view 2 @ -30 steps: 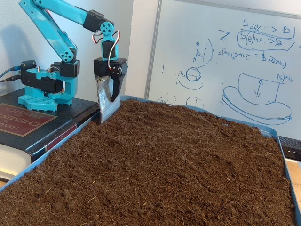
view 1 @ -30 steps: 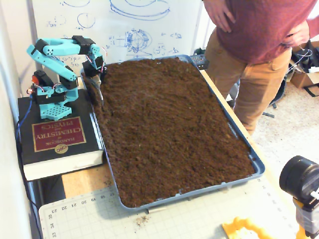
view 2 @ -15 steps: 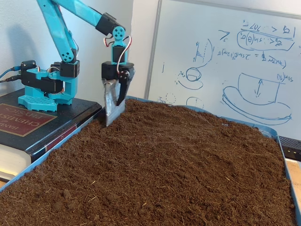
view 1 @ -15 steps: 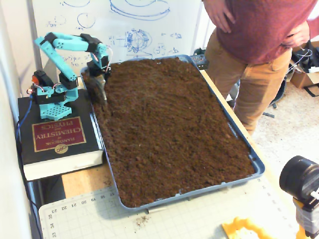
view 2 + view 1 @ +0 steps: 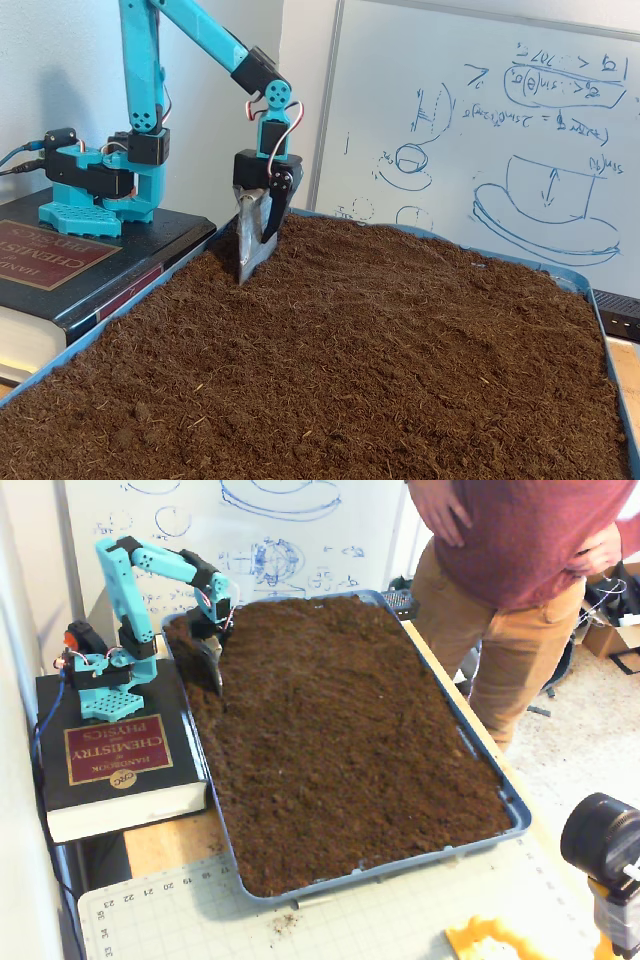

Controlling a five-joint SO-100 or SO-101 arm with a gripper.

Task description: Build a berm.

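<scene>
From above I see soil (image 5: 350,730) filling the tray (image 5: 515,810), no berm raised. The low view shows my jaws' (image 5: 252,262) blade tip in soil by the book (image 5: 60,265); jaws nearly closed, empty.

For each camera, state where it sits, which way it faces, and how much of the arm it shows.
A fixed view: high beyond the tray's near end, looking down its length; whole arm, book, bystander.
Another fixed view: low at soil level, facing the whiteboard; arm, gripper jaws in soil.
Both share arm, book, soil, whiteboard.
</scene>
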